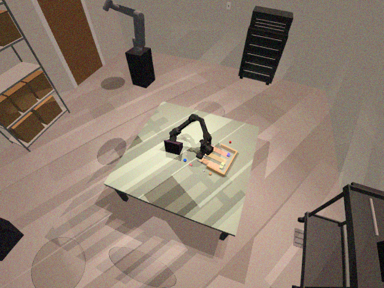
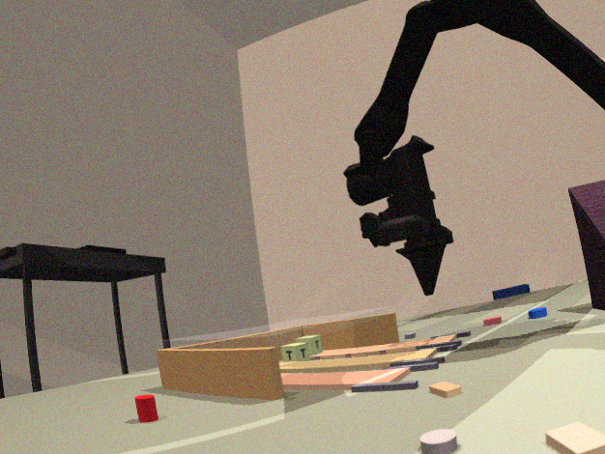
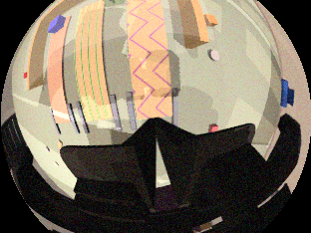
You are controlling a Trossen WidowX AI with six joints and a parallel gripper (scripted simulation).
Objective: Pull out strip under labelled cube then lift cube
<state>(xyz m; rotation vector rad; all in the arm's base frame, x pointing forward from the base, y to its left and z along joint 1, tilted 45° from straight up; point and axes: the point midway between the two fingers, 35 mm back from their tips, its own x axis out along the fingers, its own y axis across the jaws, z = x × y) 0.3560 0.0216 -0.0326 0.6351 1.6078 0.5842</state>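
Above table [image 2: 341,430], hand [image 2: 428,288] closed, holding nothing

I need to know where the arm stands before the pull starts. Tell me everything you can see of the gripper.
The gripper is matte black and blocky, at the end of a bent black arm. Its two fingers are shut together into one narrow point, with nothing between them. It hangs in the air, tilted slightly, pointing down at the near ends of the strips, and touches nothing. The wrist view shows the closed fingers just short of the zigzag strip.
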